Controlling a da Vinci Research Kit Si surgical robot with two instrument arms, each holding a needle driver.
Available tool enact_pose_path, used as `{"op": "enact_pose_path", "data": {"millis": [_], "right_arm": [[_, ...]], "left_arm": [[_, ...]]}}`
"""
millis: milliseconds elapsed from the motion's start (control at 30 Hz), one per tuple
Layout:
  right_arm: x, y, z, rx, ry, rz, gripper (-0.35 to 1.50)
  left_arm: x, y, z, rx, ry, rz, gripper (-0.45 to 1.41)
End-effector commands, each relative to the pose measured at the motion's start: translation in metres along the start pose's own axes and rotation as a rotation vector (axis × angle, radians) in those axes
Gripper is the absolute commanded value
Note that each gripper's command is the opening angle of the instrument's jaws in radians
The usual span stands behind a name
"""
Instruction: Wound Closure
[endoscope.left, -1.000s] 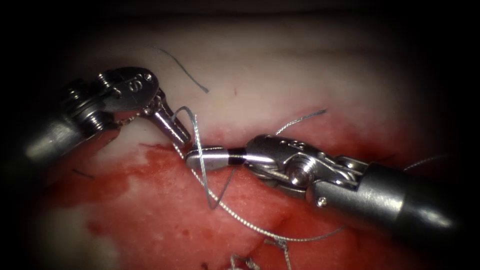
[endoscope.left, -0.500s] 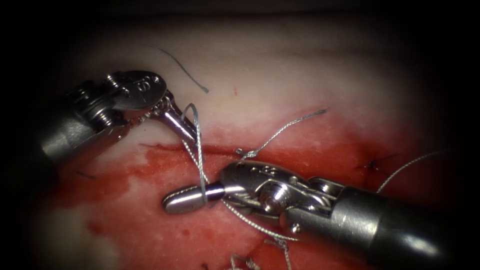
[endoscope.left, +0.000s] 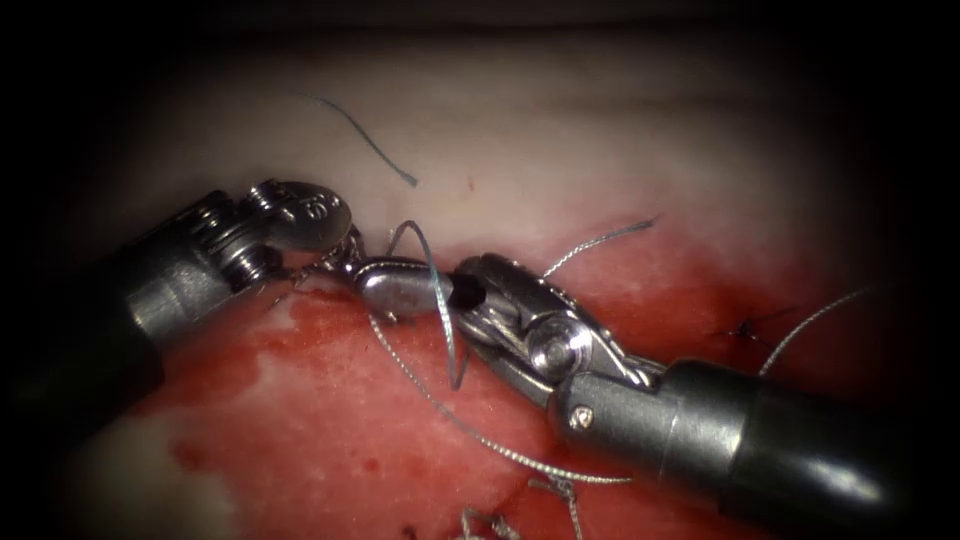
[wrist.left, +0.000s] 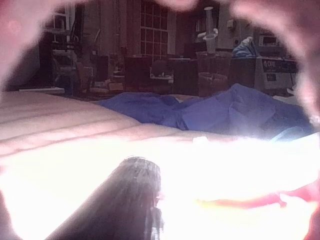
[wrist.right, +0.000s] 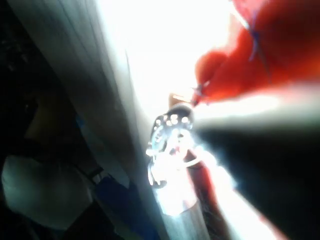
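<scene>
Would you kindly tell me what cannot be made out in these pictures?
- What the left tool holds: in the endoscope view, its tip sits behind the right tool.
- Where the thread ends: it runs under the right tool's shaft.
- The needle's place: cannot tell.

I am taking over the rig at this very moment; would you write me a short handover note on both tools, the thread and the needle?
Left tool: tip close against the right tool's tip. Thread runs up to it, but I cannot tell if it is held.
Right tool: jaws shut, with a loop of thread wrapped round them. No clear grip on anything.
Needle: I cannot place it.
Tissue: red fluid over the near part, and a cut end of thread lies on the pale far part.
Done: one tied stitch at the right.
Left: the loop is slack, with no knot drawn down here yet.
</scene>
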Motion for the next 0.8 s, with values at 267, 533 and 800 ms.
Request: {"op": "enact_pose_path", "data": {"millis": [267, 533, 800], "right_arm": [[-0.0014, -0.0011, 0.0016, 0.253, -0.013, -0.280, -0.35], [-0.0020, -0.0022, 0.0010, 0.529, 0.177, -0.402, -0.35], [-0.0029, -0.0023, -0.0006, 0.848, 0.352, -0.221, -0.35]], "left_arm": [[0.0008, 0.0022, 0.0004, 0.039, -0.076, -0.023, -0.45], [0.0014, 0.0049, 0.0018, 0.054, -0.125, -0.006, -0.45], [0.0006, 0.0071, 0.0018, 0.091, -0.195, -0.018, -0.45]]}}
